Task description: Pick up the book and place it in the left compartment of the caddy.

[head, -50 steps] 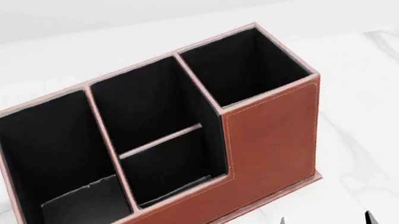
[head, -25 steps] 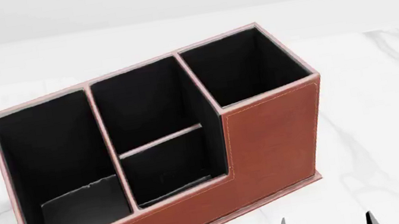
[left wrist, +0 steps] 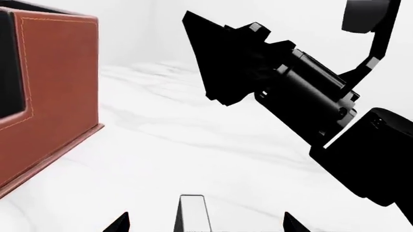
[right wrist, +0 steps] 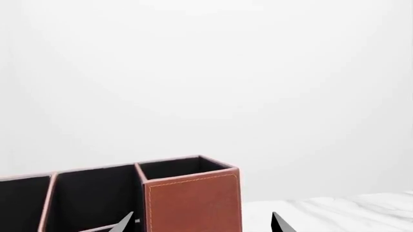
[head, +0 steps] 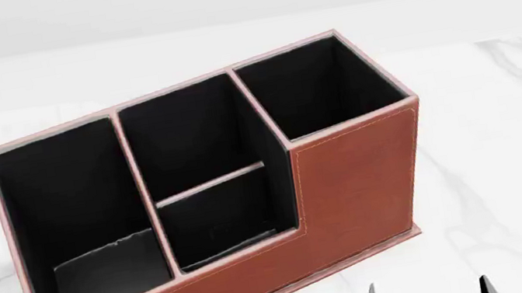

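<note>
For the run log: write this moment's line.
book standing on table at left gripper | left gripper open | right gripper open

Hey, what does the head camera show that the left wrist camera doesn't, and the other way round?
Only the head view: the caddy from above with all three bays open, and the left compartment empty. Only the left wrist view: the right arm over the table, and the open left claw. Both: the caddy's brown stitched wall and the white marble table.
</note>
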### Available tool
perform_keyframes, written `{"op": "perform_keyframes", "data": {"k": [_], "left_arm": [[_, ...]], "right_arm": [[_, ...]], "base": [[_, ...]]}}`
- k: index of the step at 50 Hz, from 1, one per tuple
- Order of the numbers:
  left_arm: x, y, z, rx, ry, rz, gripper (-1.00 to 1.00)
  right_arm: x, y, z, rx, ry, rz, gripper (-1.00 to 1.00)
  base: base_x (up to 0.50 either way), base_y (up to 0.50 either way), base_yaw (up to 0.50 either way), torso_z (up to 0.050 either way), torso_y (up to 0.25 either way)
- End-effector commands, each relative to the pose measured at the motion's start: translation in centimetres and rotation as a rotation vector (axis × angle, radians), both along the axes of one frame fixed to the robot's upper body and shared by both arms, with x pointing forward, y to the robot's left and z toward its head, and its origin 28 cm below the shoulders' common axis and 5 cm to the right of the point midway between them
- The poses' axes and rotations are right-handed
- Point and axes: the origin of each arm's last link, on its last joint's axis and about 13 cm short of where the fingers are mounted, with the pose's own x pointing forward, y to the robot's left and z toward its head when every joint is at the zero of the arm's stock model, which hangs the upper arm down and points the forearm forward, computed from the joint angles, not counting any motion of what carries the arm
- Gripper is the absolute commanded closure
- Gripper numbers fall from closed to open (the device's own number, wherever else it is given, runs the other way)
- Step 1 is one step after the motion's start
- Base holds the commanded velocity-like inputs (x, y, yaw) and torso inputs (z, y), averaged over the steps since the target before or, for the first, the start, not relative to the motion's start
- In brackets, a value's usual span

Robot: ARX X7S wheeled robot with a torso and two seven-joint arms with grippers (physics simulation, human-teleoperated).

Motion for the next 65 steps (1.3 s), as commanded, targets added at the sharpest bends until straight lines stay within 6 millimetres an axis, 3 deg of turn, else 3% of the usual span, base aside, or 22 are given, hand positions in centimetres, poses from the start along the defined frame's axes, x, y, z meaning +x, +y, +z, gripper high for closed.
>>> {"op": "perform_keyframes", "data": {"k": [1,65], "left_arm": [[0.4,-0.1,-0.4,0.01,0.022,0.019,-1.0],[0.8,-1.4,-3.0,0.096,0.098,-0.001,-1.0]], "right_arm": [[0.0,0.0,0.0,0.0,0.001,0.001,-1.0],[0.1,0.0,-0.1,-0.001,0.006,0.002,-1.0]], "base": [[0.0,0.0,0.0,0.0,0.0],[0.0,0.0,0.0,0.0,0.0]]}}
